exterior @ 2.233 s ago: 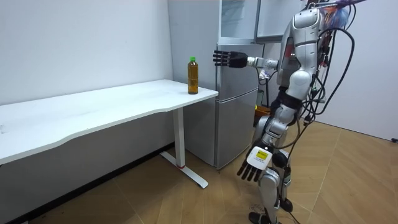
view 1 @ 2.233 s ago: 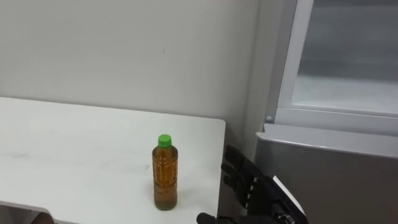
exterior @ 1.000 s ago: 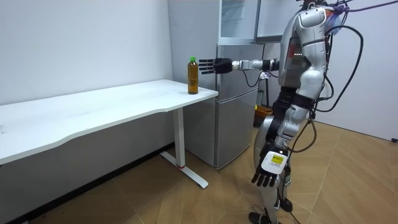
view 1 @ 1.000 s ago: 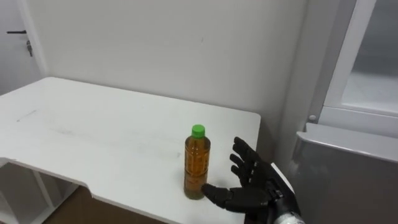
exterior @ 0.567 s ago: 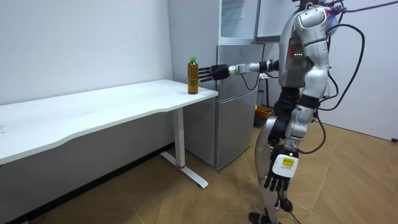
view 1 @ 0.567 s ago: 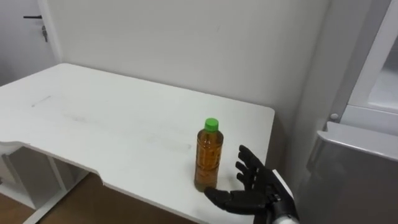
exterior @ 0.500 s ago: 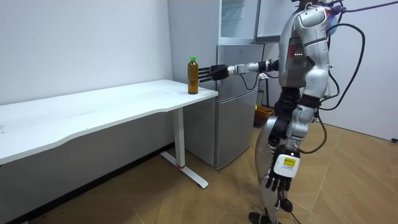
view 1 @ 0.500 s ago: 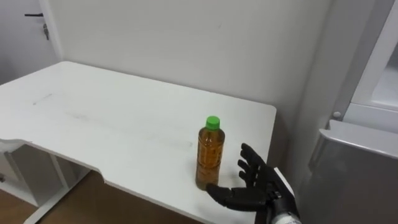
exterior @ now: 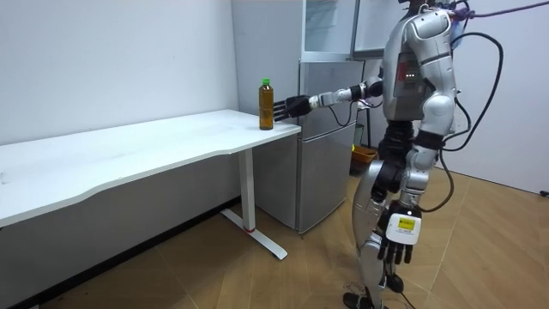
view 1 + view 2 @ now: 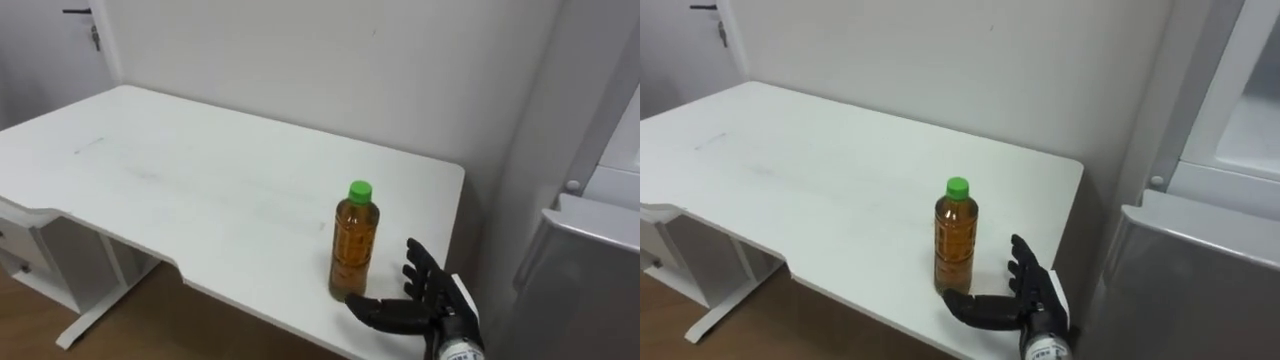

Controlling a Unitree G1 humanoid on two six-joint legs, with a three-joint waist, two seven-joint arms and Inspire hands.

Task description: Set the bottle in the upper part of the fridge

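White surface [image 10: 180, 190] is running along a plain pale wall [image 10: 330, 70], its far end sitting just beside a grey fridge [image 9: 328, 137]. A door [image 10: 40, 45] with a dark handle is showing at the back left corner. Wooden floor [image 9: 257, 283] is lying below.

Bottle [image 10: 354, 250] is standing upright on the surface, near the front edge and toward the end nearest the fridge. Amber liquid is filling it almost to the neck; a green cap [image 10: 360, 190] is closing it. In the room view the bottle is standing at the corner of the surface.

Right hand [image 10: 428, 303] is reaching out level with the bottle, just beside it on the fridge side. Its fingers [image 10: 418, 268] are spreading straight and released, not wrapping anything. The thumb [image 10: 375, 306] is stretching low toward the base of the bottle; I cannot tell whether the tip is touching it.

Left hand [image 9: 397, 249] is hanging beside the robot's thigh, its fingers relaxed, pointing down and carrying nothing.

The robot is standing upright on the floor in front of the fridge, with its right arm extending toward the surface. The fridge's upper compartment [image 9: 328, 26] is sitting above the grey lower door, well above the bottle.
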